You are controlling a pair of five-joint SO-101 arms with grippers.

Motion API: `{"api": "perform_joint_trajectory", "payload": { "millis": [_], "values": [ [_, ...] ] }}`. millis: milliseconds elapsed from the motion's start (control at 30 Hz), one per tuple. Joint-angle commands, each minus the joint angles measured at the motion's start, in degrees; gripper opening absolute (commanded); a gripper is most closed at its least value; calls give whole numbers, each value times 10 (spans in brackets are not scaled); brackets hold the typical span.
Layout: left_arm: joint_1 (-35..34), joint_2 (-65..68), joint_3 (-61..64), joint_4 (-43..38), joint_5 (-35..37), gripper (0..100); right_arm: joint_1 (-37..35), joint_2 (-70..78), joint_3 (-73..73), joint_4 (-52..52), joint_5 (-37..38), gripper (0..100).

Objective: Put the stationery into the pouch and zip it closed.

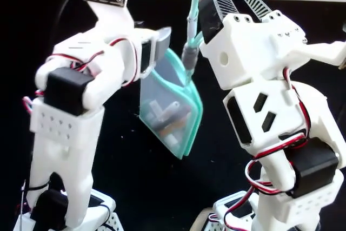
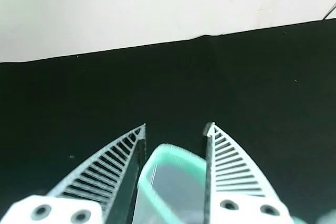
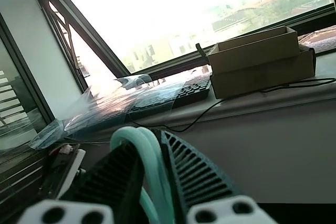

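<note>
Aloft, translucent teal-edged pouch (image 1: 168, 87) (stationery (image 1: 162, 116) inside)

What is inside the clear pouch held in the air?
Through the clear plastic pouch with mint-green edging, some small whitish stationery pieces lie near its lower end. What they are exactly, and anything behind them, cannot be seen.

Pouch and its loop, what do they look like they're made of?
Pouch: likely soft clear plastic, slightly frosted, since the stationery inside shows through. Its teal edging could be fabric or vinyl binding. Loop: smooth teal cord, probably rubbery plastic, judging by its rounded, faintly glossy surface.
</note>
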Motion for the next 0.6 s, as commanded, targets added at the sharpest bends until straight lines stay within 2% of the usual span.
{"api": "perform_joint_trajectory", "payload": {
  "millis": [0,200,367,567],
  "values": [
    [-20,-6,-73,70,-4,199,3,1,-23,-3,-9,5],
    [-3,-6,-130,192,0,200,3,2,-23,-3,-9,5],
    [49,-16,-88,193,1,202,3,2,-24,-3,-9,5],
    [131,-113,-9,192,-1,204,3,2,-24,-4,-10,5]
  ]
}}
